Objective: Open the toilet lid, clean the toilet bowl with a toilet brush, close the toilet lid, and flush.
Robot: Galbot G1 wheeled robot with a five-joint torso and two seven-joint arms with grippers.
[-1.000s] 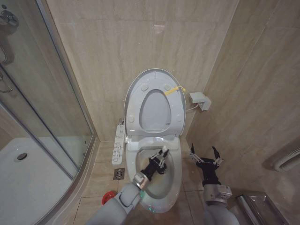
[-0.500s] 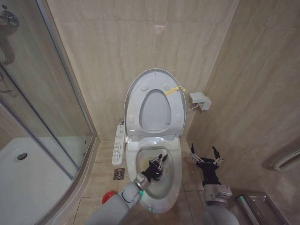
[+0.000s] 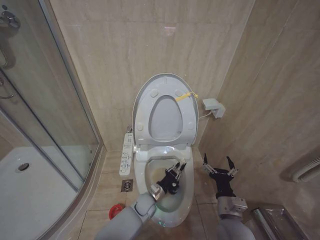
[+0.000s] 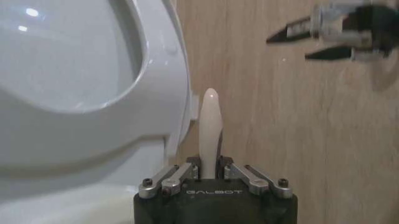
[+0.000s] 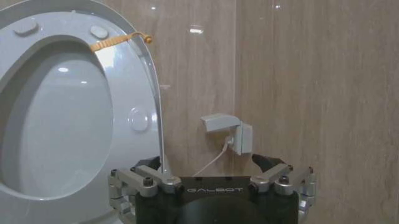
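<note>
Porcelain first: the toilet bowl (image 3: 186, 200) stands on the tiled floor against the back wall, white outside and stained yellowish-brown within, and down inside it sits the left gripper (image 3: 175, 176), reaching in from the near rim. That gripper's fingers are closed around the toilet brush (image 4: 210, 130), whose thin white stick handle rises straight out between them in the left wrist view, rounded at its tip; the bristle head cannot be made out. The handle's top also shows in the head view just above the gripper, near the right side of the bowl. The toilet lid (image 3: 165, 80) is raised and leans back against the wall, a large glossy white oval, with the seat ring (image 3: 186, 119) lifted against it and round bumper pads showing on the ring's underside. A small yellow strap (image 3: 186, 95) hangs at the lid's upper right edge. The right gripper (image 3: 219, 166) hovers beside the bowl on its right, above the floor and apart from the toilet, its two dark fingers spread wide and holding nothing. A long white button-panel strip (image 3: 127, 153) runs along the bowl's left side. A red cup holder (image 3: 116, 210) sits on the floor left of the bowl, near a floor drain (image 3: 127, 186).
</note>
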